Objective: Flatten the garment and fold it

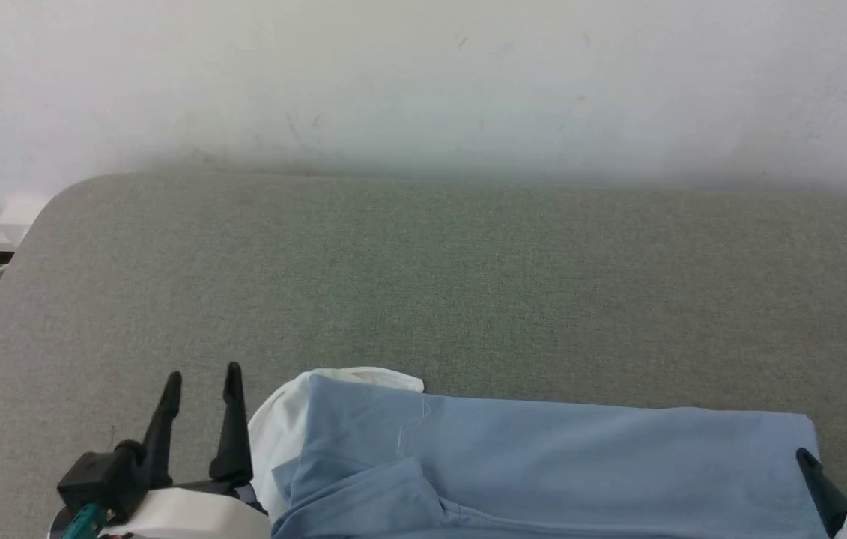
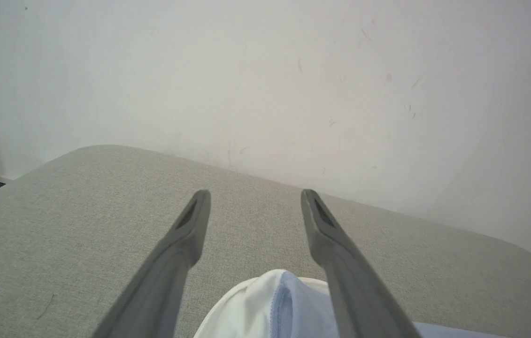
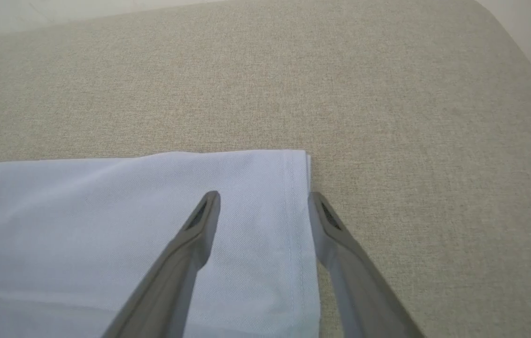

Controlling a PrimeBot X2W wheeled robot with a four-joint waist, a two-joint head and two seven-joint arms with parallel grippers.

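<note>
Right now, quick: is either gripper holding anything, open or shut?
Left gripper: open, empty, beside the white collar of the light blue knit polo shirt.
Right gripper: open, empty, fingers straddling the shirt's stitched hem.

Shirt (image 1: 543, 464), light blue, lies as a long folded band along the near edge of the grey surface (image 1: 423, 284). White collar (image 1: 281, 427) at the band's left end. Left pincer (image 1: 202, 378) just beside the collar, toward the left edge, fingers apart, nothing between them. Right pincer (image 1: 829, 457) at the band's right end, fingers apart; contact unclear. White wall (image 1: 423, 75) behind the far edge.
</note>
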